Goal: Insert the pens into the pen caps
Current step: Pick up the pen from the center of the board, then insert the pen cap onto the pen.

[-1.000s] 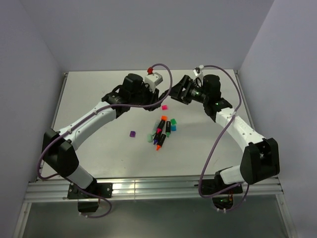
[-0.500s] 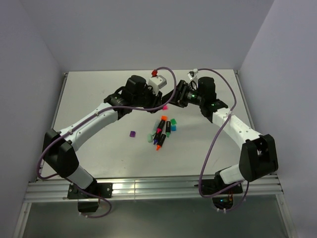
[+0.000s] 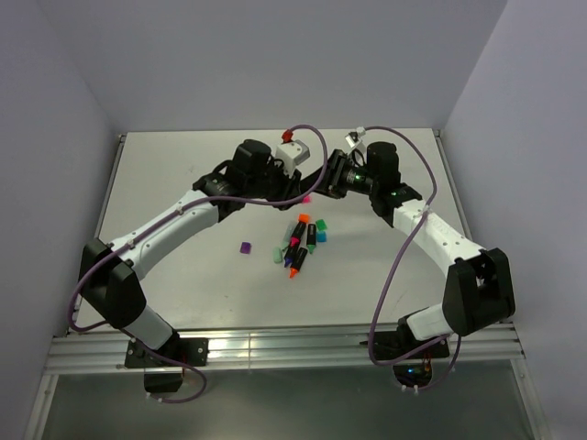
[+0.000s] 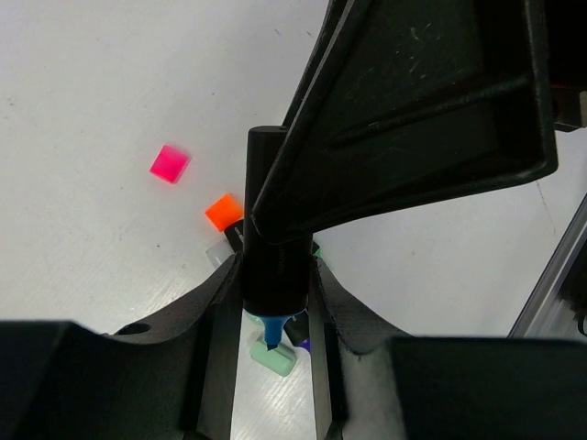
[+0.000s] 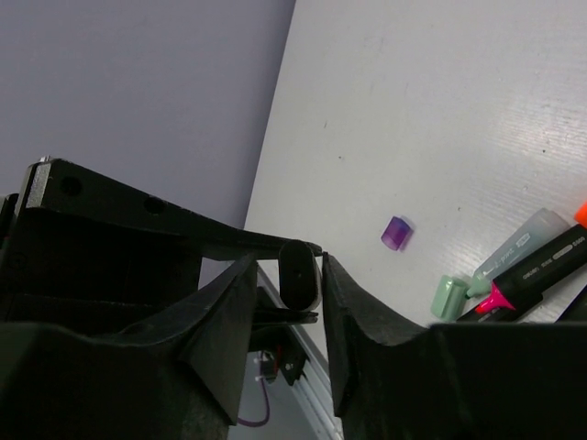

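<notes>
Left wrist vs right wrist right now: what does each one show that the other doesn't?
Left wrist only: the blue-tipped pen seen tip-down between the fingers of the left gripper, plus a pink cap and an orange cap lying beyond it.
Right wrist only: a purple cap and the loose pens, one with a pink tip, and the held pen's rear end face.
Both: the held pen's black barrel, with the right gripper around its rear end, and a pale green cap.
</notes>
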`<state>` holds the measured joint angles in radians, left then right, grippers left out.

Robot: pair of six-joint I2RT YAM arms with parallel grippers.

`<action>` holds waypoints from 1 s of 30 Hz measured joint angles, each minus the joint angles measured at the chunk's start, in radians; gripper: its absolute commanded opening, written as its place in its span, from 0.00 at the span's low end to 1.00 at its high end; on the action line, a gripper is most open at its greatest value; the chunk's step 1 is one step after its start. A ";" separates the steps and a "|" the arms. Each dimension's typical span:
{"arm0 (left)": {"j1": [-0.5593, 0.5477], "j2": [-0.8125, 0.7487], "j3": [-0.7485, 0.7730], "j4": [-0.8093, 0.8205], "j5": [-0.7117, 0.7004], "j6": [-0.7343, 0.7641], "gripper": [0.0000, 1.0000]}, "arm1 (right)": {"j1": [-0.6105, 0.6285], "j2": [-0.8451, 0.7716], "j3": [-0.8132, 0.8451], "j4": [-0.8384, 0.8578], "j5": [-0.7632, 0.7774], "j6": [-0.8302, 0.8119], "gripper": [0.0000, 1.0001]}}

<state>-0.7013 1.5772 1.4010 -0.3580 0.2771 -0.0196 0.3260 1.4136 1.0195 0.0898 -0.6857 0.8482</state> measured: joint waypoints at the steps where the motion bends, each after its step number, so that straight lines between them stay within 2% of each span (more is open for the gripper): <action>1: -0.001 0.000 0.000 0.000 0.001 0.000 0.00 | 0.000 0.000 0.000 0.000 0.000 0.000 0.37; 10: -0.006 0.000 0.002 -0.004 0.006 -0.009 0.00 | 0.002 0.000 -0.011 0.003 -0.001 0.000 0.34; 12: -0.007 0.002 0.008 -0.005 0.008 -0.019 0.00 | 0.002 0.000 -0.011 0.004 -0.003 -0.001 0.30; 14: -0.007 0.006 0.016 -0.003 0.013 -0.026 0.00 | 0.002 0.000 -0.011 0.004 -0.003 -0.006 0.14; 15: -0.007 0.006 0.019 -0.006 0.014 -0.029 0.01 | 0.001 0.000 -0.012 0.003 0.000 -0.012 0.00; 17: -0.006 0.006 0.023 -0.007 0.016 -0.032 0.20 | 0.000 0.000 -0.012 0.006 0.002 -0.020 0.00; 18: -0.006 0.006 0.024 -0.008 0.018 -0.033 0.34 | 0.000 0.000 -0.012 0.007 0.001 -0.020 0.00; 19: -0.006 0.007 0.024 -0.010 0.019 -0.033 0.59 | 0.000 0.000 -0.012 0.007 0.000 -0.023 0.00; 20: -0.006 0.008 0.024 -0.010 0.021 -0.024 0.66 | 0.000 0.000 -0.012 0.006 -0.002 -0.024 0.00; 22: -0.006 0.010 0.024 -0.011 0.036 -0.019 0.72 | -0.001 0.000 -0.012 0.006 -0.004 -0.024 0.00; 26: -0.010 0.010 0.027 -0.015 0.048 -0.018 0.68 | -0.020 0.000 -0.012 0.006 -0.002 -0.030 0.00; 30: -0.011 0.010 0.038 -0.017 0.047 -0.040 0.68 | -0.089 0.000 -0.012 -0.005 0.029 -0.043 0.00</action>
<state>-0.7124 1.5867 1.4387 -0.3748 0.3241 -0.0597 0.2371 1.4136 1.0073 0.0845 -0.6571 0.8051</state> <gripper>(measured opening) 0.682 0.217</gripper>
